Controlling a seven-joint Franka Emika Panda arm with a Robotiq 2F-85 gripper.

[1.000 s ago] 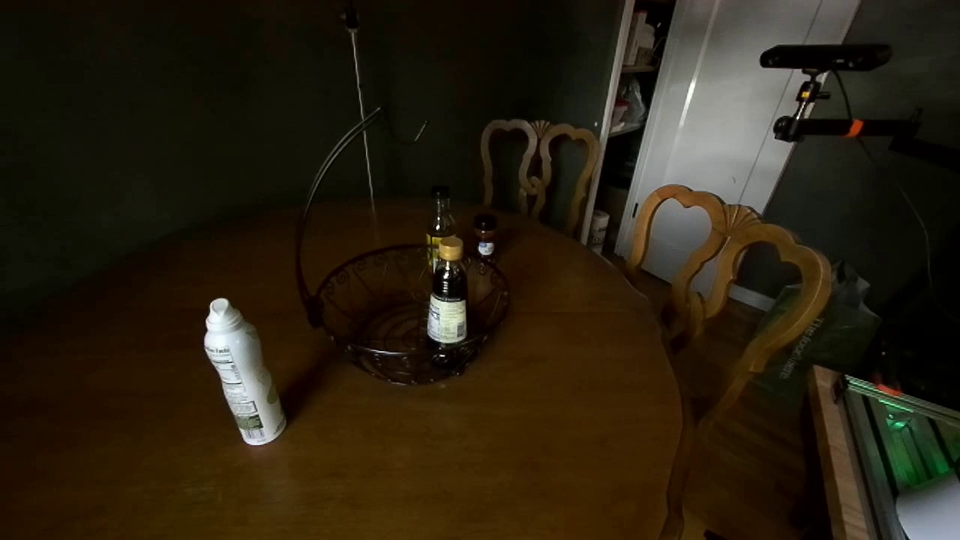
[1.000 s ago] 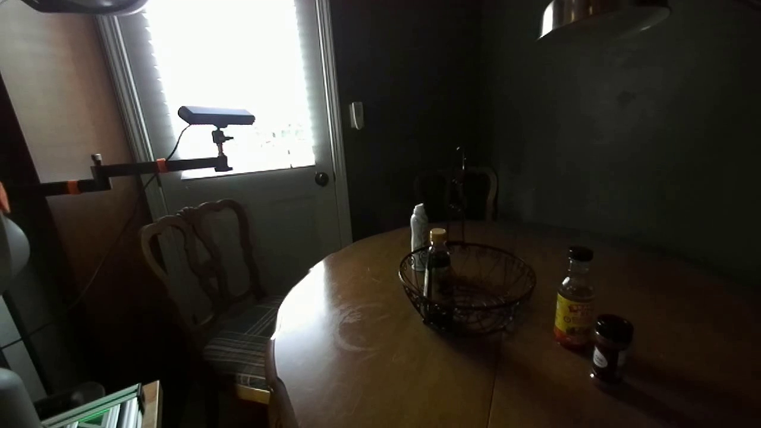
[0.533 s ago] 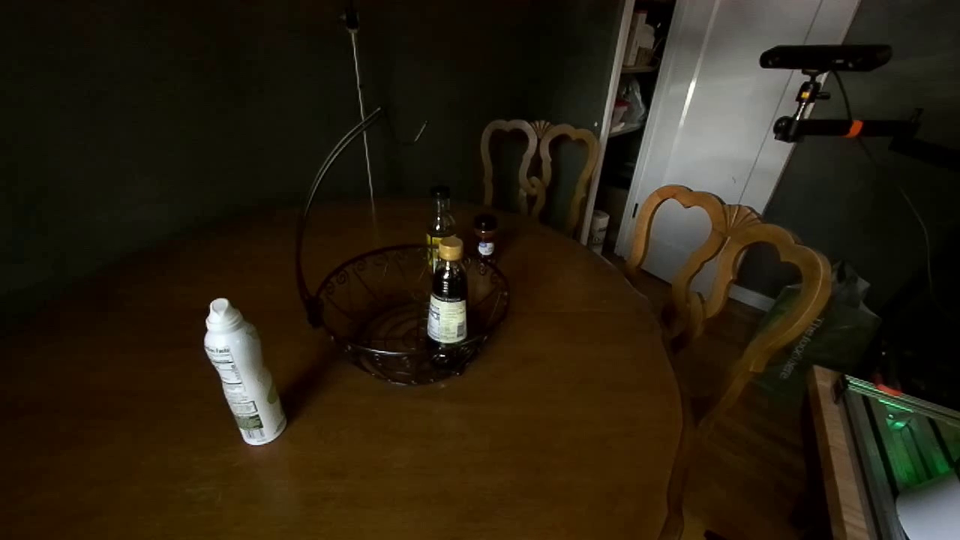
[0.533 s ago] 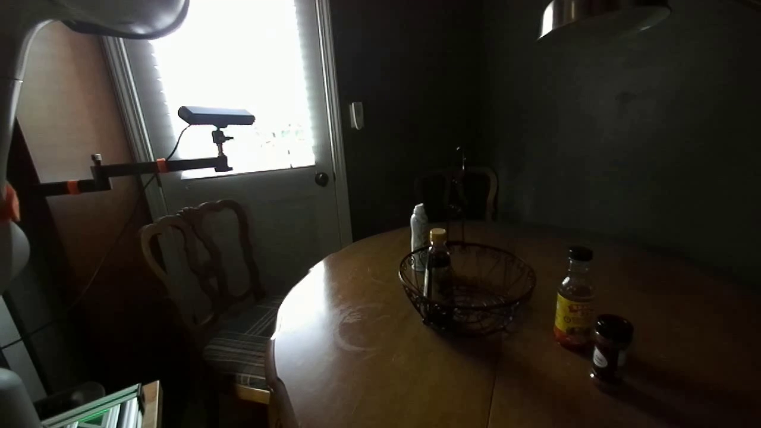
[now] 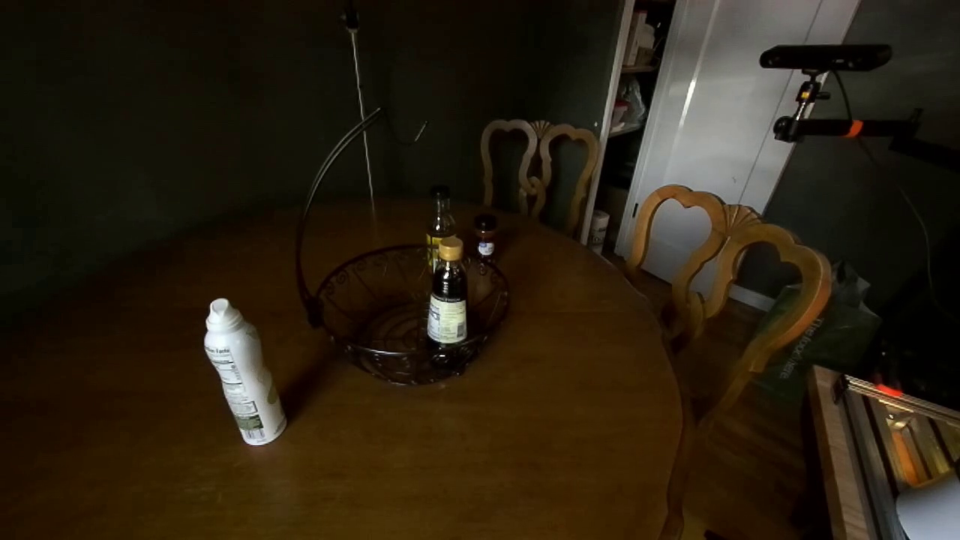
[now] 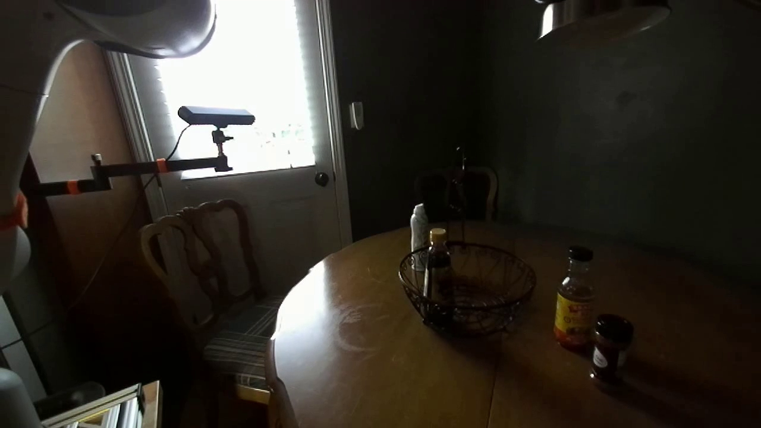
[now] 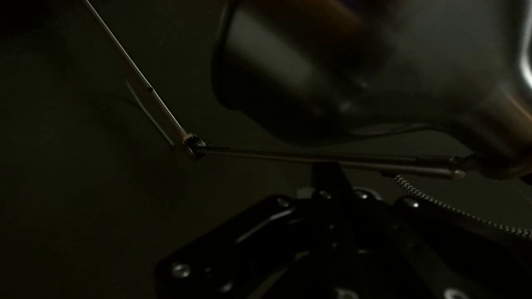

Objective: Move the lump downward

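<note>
The lump is a lamp with a rounded metallic shade (image 7: 353, 74), which fills the upper right of the wrist view. Its underside and rim (image 6: 603, 21) hang at the top right edge in an exterior view. A thin lamp arm (image 7: 257, 155) runs below the shade to a small joint (image 7: 194, 146). My gripper (image 7: 328, 168) is shut, its dark fingers together and their tips right at the lamp arm. Nothing shows between them; whether the tips touch the rod I cannot tell in this dark picture. In both exterior views the gripper is out of sight.
Below, on the round table (image 5: 540, 450), stand a wire basket (image 5: 412, 352) with a tall arched handle, a white bottle (image 5: 244, 375), a gold-capped bottle (image 5: 448, 307), a yellow-labelled bottle (image 6: 574, 309) and a small jar (image 6: 611, 351). A braided cord (image 7: 449, 207) hangs near my fingers.
The white robot arm has come further into an exterior view from the upper left, moving right and down. A small dark shape now shows above the shade. The glow by the base turned from green to amber.
</note>
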